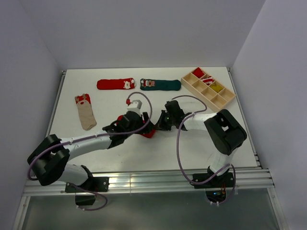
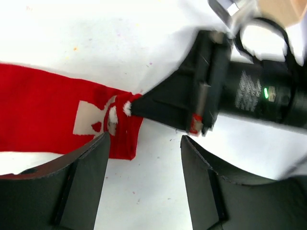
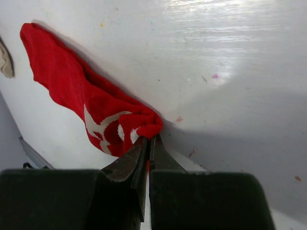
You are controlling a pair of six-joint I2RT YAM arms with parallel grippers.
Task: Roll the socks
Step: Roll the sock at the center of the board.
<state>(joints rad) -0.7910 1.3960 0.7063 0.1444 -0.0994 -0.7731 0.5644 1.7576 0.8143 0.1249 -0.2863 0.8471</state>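
right pincer (image 3: 149, 139): jaws together, clamped on the figure end of the red sock (image 3: 72, 91)
left pincer (image 2: 144, 143): jaws apart, holding nothing, poised just beside that same pinched end, one finger over the sock's edge
red sock: mid table (image 1: 158, 153), between the two arms, mostly flat; long axis runs away from the right pincer, free end pointing toward the left arm's side; the right arm has contact, so the roll likely begins at its end

near red sock (image 3: 72, 86) and far red sock (image 1: 114, 84) both got white figure patches, green sock (image 1: 160, 84) is dark, beige sock (image 1: 87, 115) red-cuffed, table (image 1: 144, 153) plain white
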